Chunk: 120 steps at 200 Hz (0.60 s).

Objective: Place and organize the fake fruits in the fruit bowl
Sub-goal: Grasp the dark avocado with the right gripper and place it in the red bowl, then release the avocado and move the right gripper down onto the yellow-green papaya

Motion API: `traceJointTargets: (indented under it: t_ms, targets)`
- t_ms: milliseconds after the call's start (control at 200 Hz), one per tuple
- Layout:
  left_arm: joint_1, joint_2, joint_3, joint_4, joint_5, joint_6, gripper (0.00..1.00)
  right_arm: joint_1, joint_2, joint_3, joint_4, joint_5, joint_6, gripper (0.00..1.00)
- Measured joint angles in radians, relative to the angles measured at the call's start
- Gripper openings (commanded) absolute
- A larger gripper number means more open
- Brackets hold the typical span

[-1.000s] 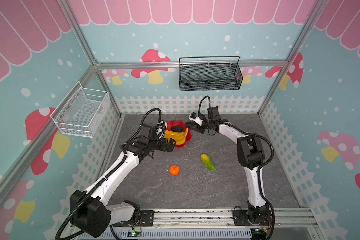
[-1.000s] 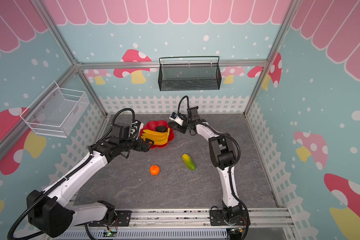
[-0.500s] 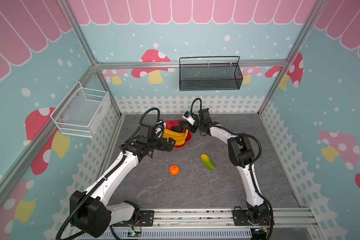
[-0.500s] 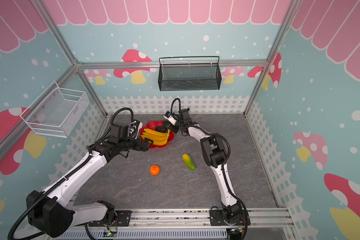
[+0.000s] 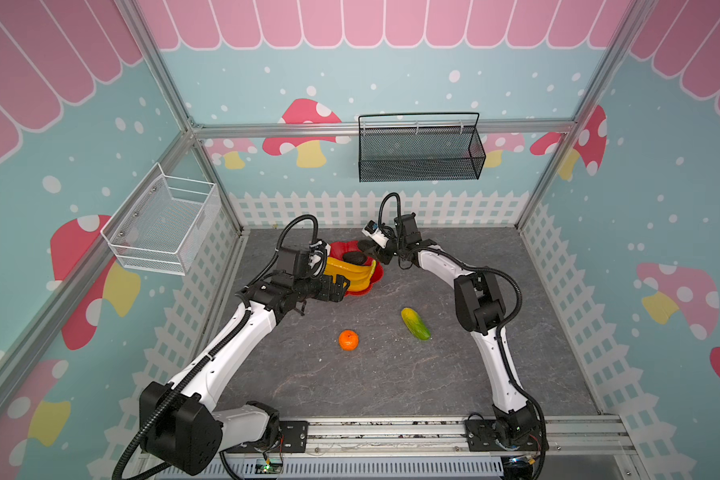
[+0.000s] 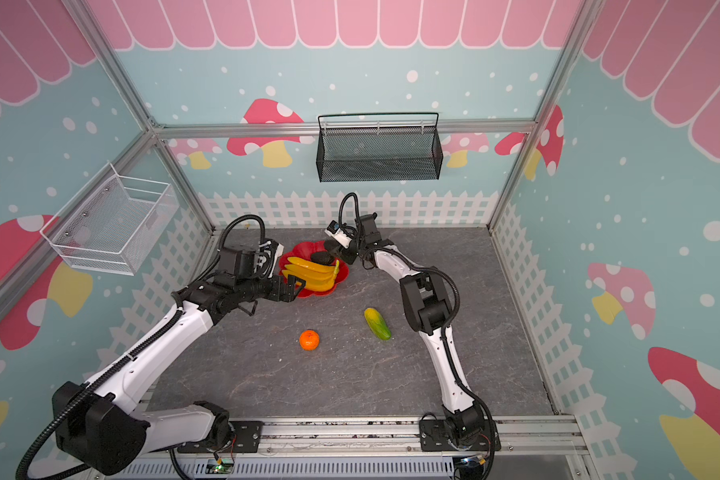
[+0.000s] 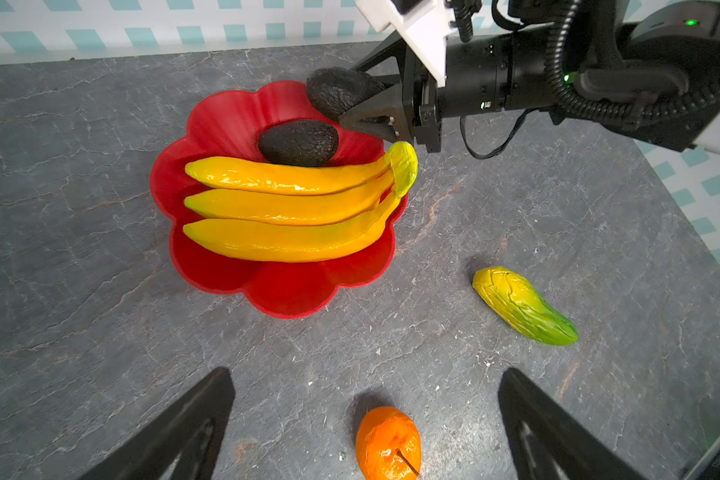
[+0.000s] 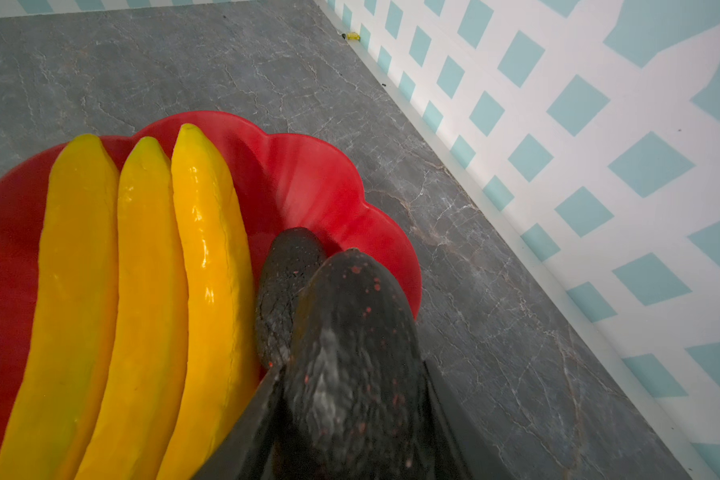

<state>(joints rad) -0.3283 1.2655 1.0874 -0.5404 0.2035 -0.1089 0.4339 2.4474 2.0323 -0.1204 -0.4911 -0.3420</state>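
Grey tabletop (image 7: 80,208): right tool (image 8: 352,370) tight around avocado (image 8: 350,316) at bowl (image 7: 292,291) rim; left tool (image 7: 368,374) wide open, empty.

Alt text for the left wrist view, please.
A red flower-shaped bowl holds a banana bunch and an avocado, while the right gripper holds a second avocado at the bowl's rim. An orange and a yellow-green fruit lie on the grey tabletop outside it, near the open left gripper.
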Motion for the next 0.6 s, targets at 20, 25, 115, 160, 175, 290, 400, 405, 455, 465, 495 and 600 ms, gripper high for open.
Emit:
traceJointTargets:
  t_ms: [20, 25, 115, 160, 175, 290, 400, 405, 455, 465, 495, 600]
  targets:
    - [0.000, 0.000, 0.000, 0.000, 0.000, 0.000, 0.99, 0.000, 0.000, 0.000, -0.003, 0.000, -0.004, 0.53]
    - [0.000, 0.000, 0.000, 0.000, 0.000, 0.000, 0.99, 0.000, 0.000, 0.000, -0.005, 0.000, -0.004, 0.54]
    - [0.000, 0.000, 0.000, 0.000, 0.000, 0.000, 0.99, 0.000, 0.000, 0.000, -0.014, -0.001, -0.013, 0.70]
    - [0.000, 0.000, 0.000, 0.000, 0.000, 0.000, 0.99, 0.000, 0.000, 0.000, -0.014, -0.003, -0.021, 0.83]
    - [0.000, 0.000, 0.000, 0.000, 0.000, 0.000, 0.99, 0.000, 0.000, 0.000, -0.015, -0.002, -0.011, 0.85]
    - [0.000, 0.000, 0.000, 0.000, 0.000, 0.000, 0.99, 0.001, 0.000, -0.011, -0.004, -0.007, -0.028, 0.87]
    - [0.000, 0.000, 0.000, 0.000, 0.000, 0.000, 0.99, 0.002, -0.003, -0.044, 0.019, -0.003, -0.024, 0.86]
    - [0.000, 0.000, 0.000, 0.000, 0.000, 0.000, 0.99, 0.002, -0.004, -0.048, 0.021, -0.003, -0.023, 0.86]
    - [0.000, 0.000, 0.000, 0.000, 0.000, 0.000, 0.99, 0.004, -0.013, -0.073, 0.032, 0.000, -0.018, 0.85]
    - [0.000, 0.000, 0.000, 0.000, 0.000, 0.000, 0.99, 0.004, -0.016, -0.079, 0.037, 0.002, -0.016, 0.85]
    - [0.000, 0.000, 0.000, 0.000, 0.000, 0.000, 0.99, 0.005, -0.027, -0.101, 0.046, 0.006, -0.011, 0.86]
    - [0.000, 0.000, 0.000, 0.000, 0.000, 0.000, 0.99, 0.005, -0.100, -0.188, 0.079, 0.047, 0.016, 0.87]
